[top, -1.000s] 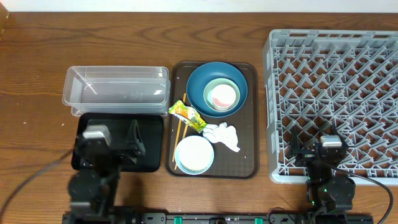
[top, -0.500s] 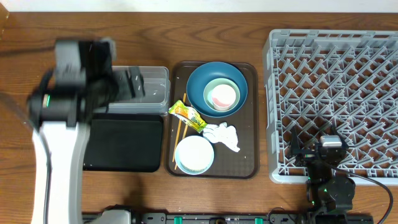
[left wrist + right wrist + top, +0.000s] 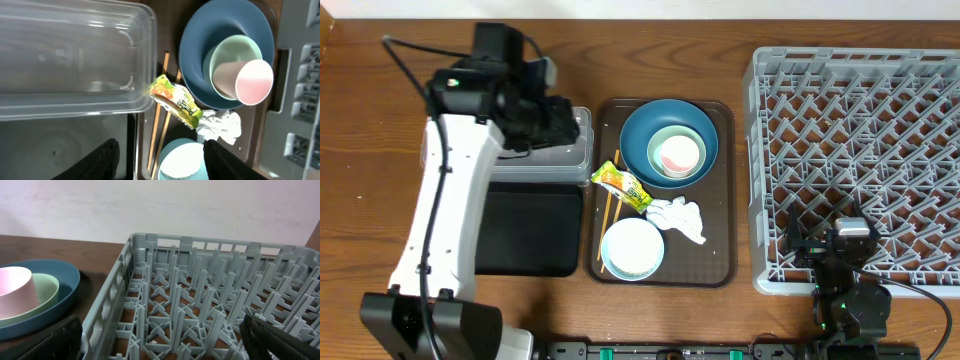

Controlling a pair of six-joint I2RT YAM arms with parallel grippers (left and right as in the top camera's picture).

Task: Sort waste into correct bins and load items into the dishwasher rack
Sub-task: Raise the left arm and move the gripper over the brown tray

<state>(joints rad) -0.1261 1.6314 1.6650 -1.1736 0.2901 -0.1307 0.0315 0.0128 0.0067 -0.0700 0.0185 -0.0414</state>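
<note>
While the snack wrapper lies at the brown tray left edge, beside the chopsticks, the left gripper has left its rest place and now hovers over the clear tub, nr the wrapper. Its 2 fingers stand apart, holding nothing. The right gripper rests wide open by the rack. Sorting prob. begins w/ the wrapper; nothing is binned yet.

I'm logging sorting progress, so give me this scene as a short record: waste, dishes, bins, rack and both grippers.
brown tray: holds all dishes and waste
stack: pink cup inside pale green bowl inside dark blue bowl
light blue bowl: alone, tray's near end
wrapper: tray's left edge, over the chopsticks
tissue: just right of wrapper
clear tub: empty
black tray: empty
rack: empty
left gripper: open, above the tub, holding nothing
right gripper: open, by rack's near edge
</note>
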